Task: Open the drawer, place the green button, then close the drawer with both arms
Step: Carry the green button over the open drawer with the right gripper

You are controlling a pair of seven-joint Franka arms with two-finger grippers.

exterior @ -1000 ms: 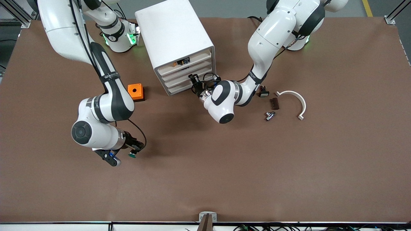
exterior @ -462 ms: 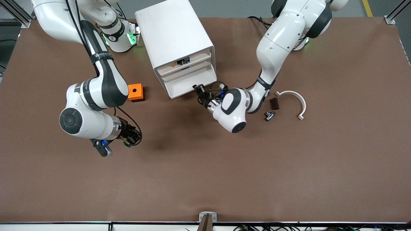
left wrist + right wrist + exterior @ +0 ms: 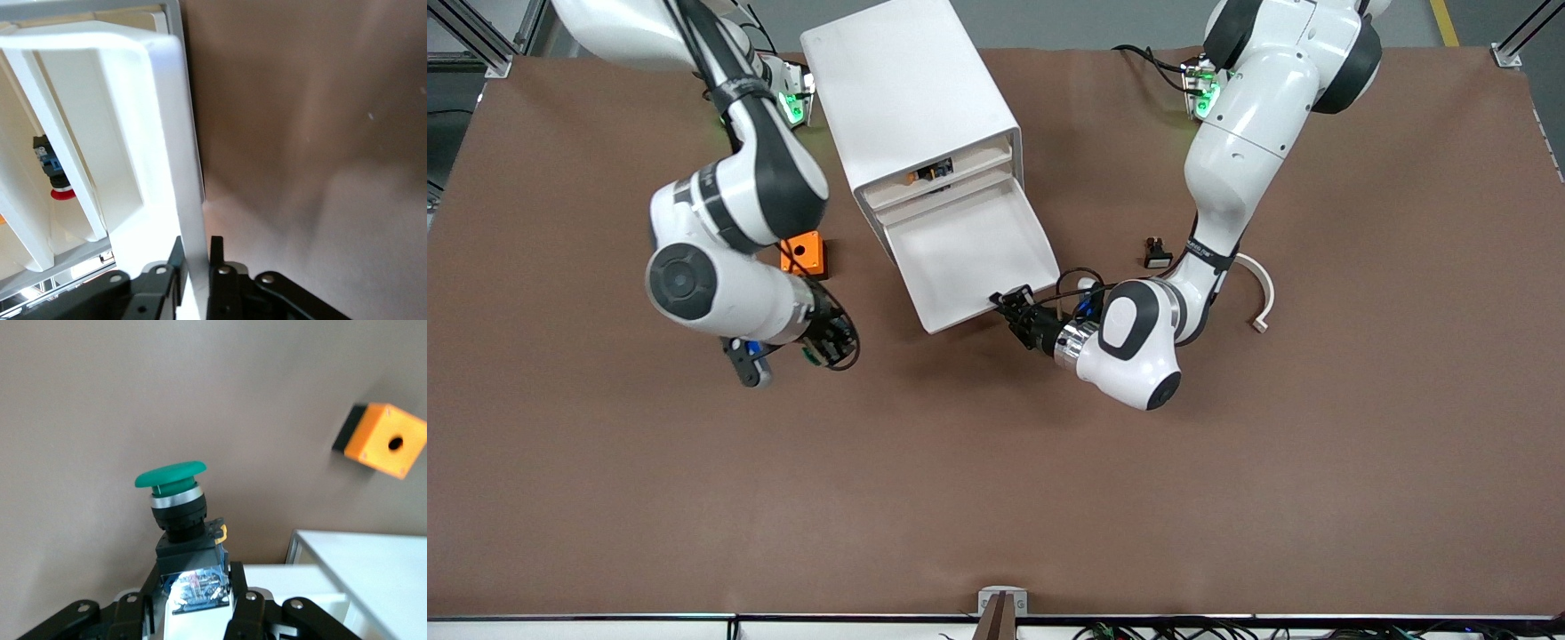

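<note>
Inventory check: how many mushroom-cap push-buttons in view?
2: green button held by right gripper over the table; red one inside cabinet above the open drawer the left gripper grips. More may be hidden.

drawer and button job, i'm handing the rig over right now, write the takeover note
Left gripper: shut on the front lip of the drawer, which is pulled well out of the cabinet and looks empty.
Right gripper: shut on the button, in the air over bare table beside the orange box.
Done: drawer open, button picked up.
Left: put button in drawer, close it.
</note>
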